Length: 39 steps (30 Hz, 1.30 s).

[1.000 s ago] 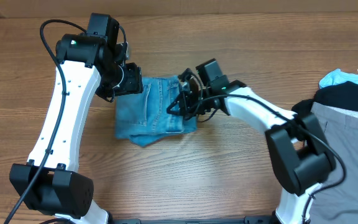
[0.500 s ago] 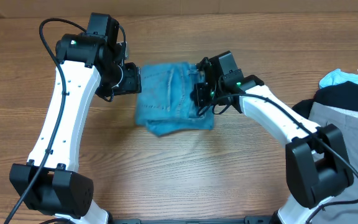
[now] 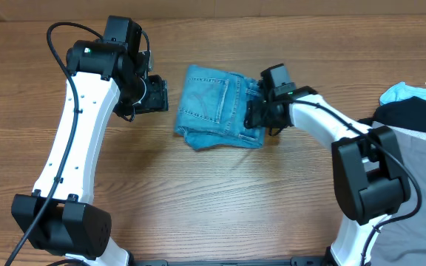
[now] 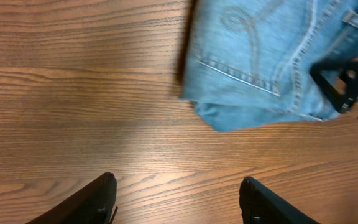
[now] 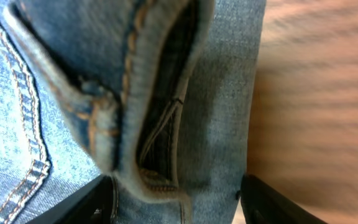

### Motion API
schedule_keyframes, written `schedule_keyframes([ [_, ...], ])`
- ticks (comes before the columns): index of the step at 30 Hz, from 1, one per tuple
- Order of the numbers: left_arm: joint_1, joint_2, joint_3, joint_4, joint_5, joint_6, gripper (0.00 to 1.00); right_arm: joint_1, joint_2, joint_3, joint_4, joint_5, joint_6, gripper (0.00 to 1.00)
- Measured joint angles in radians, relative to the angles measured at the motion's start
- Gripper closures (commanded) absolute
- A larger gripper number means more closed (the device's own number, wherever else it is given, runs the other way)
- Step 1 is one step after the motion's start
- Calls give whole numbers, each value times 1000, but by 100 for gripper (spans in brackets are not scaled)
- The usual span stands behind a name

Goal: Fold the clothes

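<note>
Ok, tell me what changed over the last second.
The jeans slid to the robot's right, along with the right end effector, whose fingers now sit spread around the waistband. The left end effector stayed put, now clear of the jeans, and so did the pile of clothes at the right edge.

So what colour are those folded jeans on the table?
The jeans are light blue denim. The left wrist view shows it best.

Left arm [image 3: 80, 125], right arm [image 3: 320, 123] reaching inward, jaws spread wide
</note>
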<state>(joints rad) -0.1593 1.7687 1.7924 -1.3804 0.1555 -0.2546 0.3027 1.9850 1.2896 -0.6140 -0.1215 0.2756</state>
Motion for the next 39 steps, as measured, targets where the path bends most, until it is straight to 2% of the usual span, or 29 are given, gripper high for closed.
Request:
schedule_keyframes([
  [2, 0, 0, 0, 0, 0, 0, 32, -25, -21, 0, -50, -13, -7, 39],
  [4, 0, 0, 0, 0, 0, 1, 28, -55, -61, 0, -88, -46, -17, 48],
  [6, 0, 0, 0, 0, 0, 0, 26, -78, -108, 0, -93, -107, -33, 65],
  [8, 0, 0, 0, 1, 0, 0, 28, -89, -148, 0, -94, -179, -41, 81],
  [10, 0, 0, 0, 5, 0, 0, 39, -89, -185, 3, -93, -265, -58, 94],
  [13, 0, 0, -5, 18, 0, -1, 63, -76, -203, 7, -94, -342, -68, 96],
  [15, 0, -3, -29, 44, 5, 1, 73, -66, -200, 7, -96, -343, -55, 96],
  [18, -4, -13, -117, 133, 29, 4, 73, -63, -196, 4, -97, -296, -22, 96],
  [23, -33, -16, -355, 370, 137, 3, 70, -80, -179, -38, -103, -169, 47, 96],
  [26, -60, -16, -499, 548, 193, 2, 77, -93, -161, -72, -70, -154, 56, 96],
  [30, -96, -16, -656, 732, 203, 3, 79, -93, -141, -108, -45, -162, 61, 96],
  [33, -115, -16, -737, 805, 157, 3, 76, -90, -134, -134, -17, -167, 64, 96],
  [36, -119, -16, -786, 843, 93, 0, 81, -90, -132, -149, -13, -163, 66, 96],
  [37, -119, -16, -793, 839, 77, 0, 80, -90, -132, -149, -25, -156, 64, 96],
  [39, -111, -16, -798, 801, 49, -1, 68, -97, -132, -147, -99, -132, 45, 91],
])
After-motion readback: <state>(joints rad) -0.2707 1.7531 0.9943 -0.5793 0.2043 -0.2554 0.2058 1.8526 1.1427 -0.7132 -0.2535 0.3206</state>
